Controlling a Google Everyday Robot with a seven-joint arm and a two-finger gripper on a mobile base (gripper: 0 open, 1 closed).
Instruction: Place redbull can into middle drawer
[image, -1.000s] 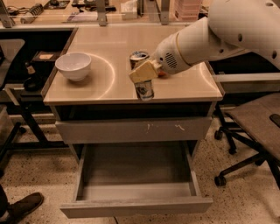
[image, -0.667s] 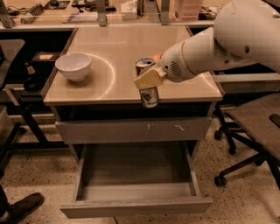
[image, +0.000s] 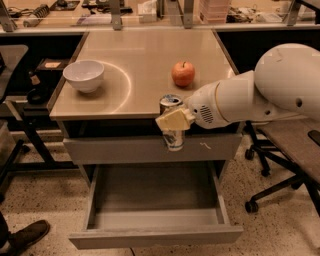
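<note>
While the redbull can (image: 171, 103) hangs upright just past the front edge of the surface (image: 140, 60), above the open middle drawer (image: 155, 192), the gripper (image: 173, 123) grips it around its middle, tan fingers (image: 176, 120) pressed narrow against its sides. A red apple (image: 183, 74) sits behind on the surface.

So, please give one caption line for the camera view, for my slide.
The claw holds the redbull can upright above the open middle drawer.
</note>
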